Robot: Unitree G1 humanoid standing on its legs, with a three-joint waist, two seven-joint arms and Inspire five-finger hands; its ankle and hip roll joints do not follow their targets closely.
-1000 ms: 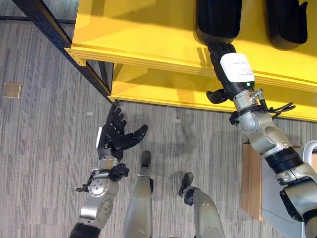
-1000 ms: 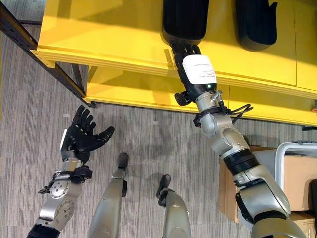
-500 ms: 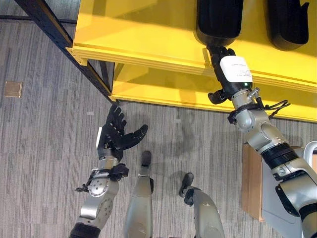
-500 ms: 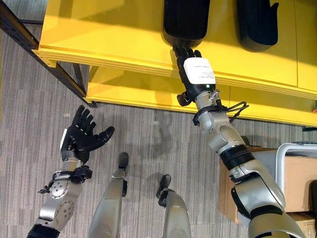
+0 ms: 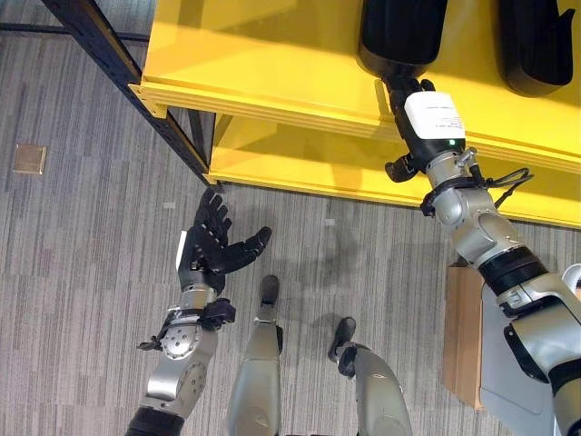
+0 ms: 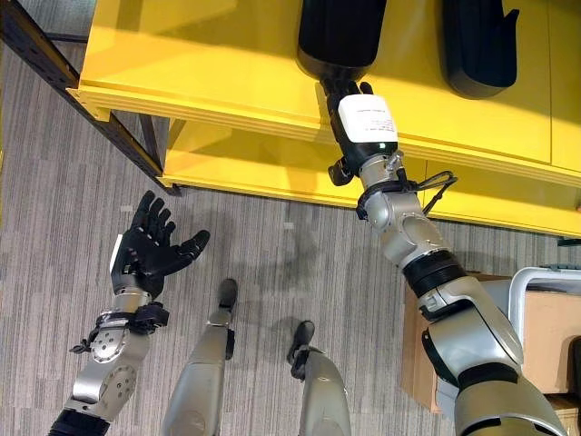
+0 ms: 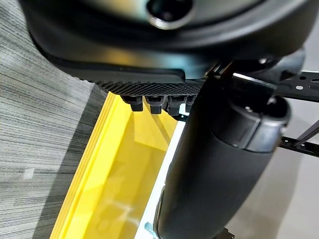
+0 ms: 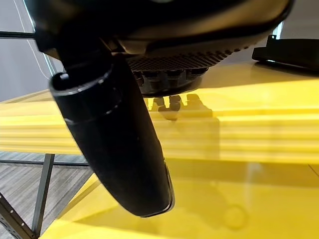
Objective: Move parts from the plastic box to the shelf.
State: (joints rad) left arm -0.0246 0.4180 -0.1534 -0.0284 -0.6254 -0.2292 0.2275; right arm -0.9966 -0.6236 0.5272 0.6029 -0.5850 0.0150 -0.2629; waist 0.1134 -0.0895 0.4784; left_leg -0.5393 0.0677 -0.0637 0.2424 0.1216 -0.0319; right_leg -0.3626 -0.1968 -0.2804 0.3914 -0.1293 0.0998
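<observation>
I'm seeing my right hand (image 5: 432,123) reaching onto the yellow shelf (image 5: 272,64), straight fingertips touching the black part (image 5: 402,34); left hand (image 5: 211,245) is hanging spread open.

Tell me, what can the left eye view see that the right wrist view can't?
Left eye view: the left hand, open above the grey carpet. Right wrist view: that hand's thumb and fingers from very close, fingers straight, with their shadow on the board. Both: the yellow shelf and the right hand.
</observation>
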